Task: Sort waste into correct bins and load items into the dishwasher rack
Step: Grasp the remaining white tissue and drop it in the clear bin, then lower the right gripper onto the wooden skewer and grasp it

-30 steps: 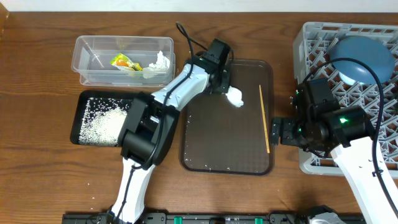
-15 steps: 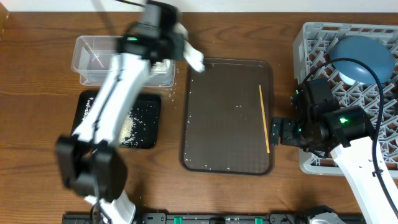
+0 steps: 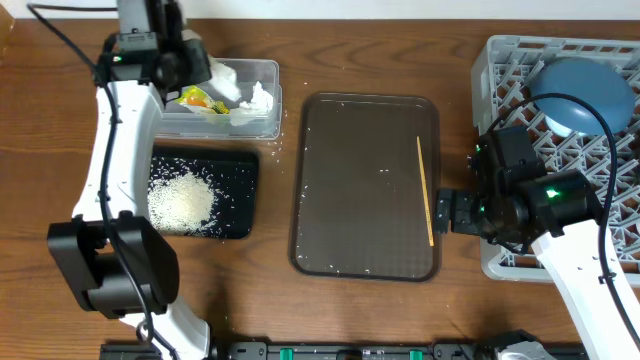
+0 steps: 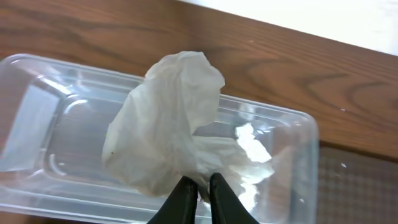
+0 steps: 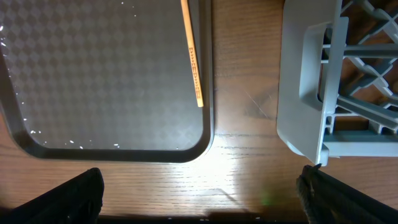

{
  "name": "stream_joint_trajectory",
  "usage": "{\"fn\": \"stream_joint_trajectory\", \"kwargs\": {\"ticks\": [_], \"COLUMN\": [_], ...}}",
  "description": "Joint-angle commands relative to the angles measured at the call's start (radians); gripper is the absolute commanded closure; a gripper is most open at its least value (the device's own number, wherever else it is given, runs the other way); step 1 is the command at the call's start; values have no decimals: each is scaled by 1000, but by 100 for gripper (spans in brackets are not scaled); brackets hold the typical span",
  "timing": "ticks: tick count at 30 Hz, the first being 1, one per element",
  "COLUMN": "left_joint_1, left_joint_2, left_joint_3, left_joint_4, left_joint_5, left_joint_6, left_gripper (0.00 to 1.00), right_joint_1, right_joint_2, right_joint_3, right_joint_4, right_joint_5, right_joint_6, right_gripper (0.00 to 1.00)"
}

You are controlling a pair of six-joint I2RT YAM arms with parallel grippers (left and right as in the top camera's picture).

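Note:
My left gripper (image 3: 203, 72) is shut on a crumpled white tissue (image 3: 224, 78) and holds it over the clear tub (image 3: 140, 118); in the left wrist view the jaws (image 4: 199, 182) pinch the tissue (image 4: 168, 118) above the tub (image 4: 37, 74). In the tub lie a yellow-green wrapper (image 3: 196, 99) and another tissue (image 3: 258, 99). The black tray (image 3: 238, 170) holds white rice (image 3: 182, 201). A wooden stick (image 3: 425, 190) lies on the brown serving tray (image 3: 350, 220). My right gripper (image 3: 446, 212) is open and empty between the serving tray and the grey rack (image 3: 520, 60), which holds a dark blue dish (image 3: 588, 88).
In the right wrist view the open jaws (image 5: 202, 199) hover over bare wood, with the stick (image 5: 191, 53) and the serving tray's corner (image 5: 93, 74) to the left and the rack's corner (image 5: 308, 93) to the right. Rice grains lie scattered round the black tray.
My left arm has swung left from the serving tray, carrying the tissue to above the clear tub. The right arm has not moved.

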Motion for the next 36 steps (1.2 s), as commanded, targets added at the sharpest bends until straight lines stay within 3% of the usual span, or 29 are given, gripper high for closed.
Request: {"fn": "stream_joint_trajectory", "kwargs": {"ticks": [1, 4, 5, 6, 11, 17, 22, 28, 36], "left_joint_1": [14, 16, 16, 16, 10, 2, 2, 1, -22], "left_joint_2": [27, 36, 37, 37, 37, 36, 36, 36, 17], "left_joint_3": [-1, -1, -1, -1, -1, -1, -1, -1, -3], "left_joint_4": [2, 1, 0, 0, -33, -279, -539, -677, -808], "left_joint_5": [-9, -9, -9, -8, 21, 26, 25, 14, 14], "left_joint_6": [16, 16, 16, 16, 16, 16, 16, 16, 17], "left_gripper": [87, 83, 67, 62, 56, 54, 54, 54, 55], "right_joint_1": [-2, -2, -2, -2, -2, -2, 13, 69, 90], "right_joint_2": [2, 2, 2, 2, 2, 4, 36, 164, 396], "right_joint_3": [13, 13, 13, 13, 13, 13, 13, 13, 13], "right_joint_4": [-3, -4, -7, -8, -8, 80, 288, 473, 530], "right_joint_5": [14, 13, 13, 13, 14, 14, 7, 60, 108], "right_joint_6": [8, 8, 8, 8, 9, 7, -17, -89, -6], "right_gripper": [2, 2, 1, 1, 2, 1, 4, 7, 11]}}
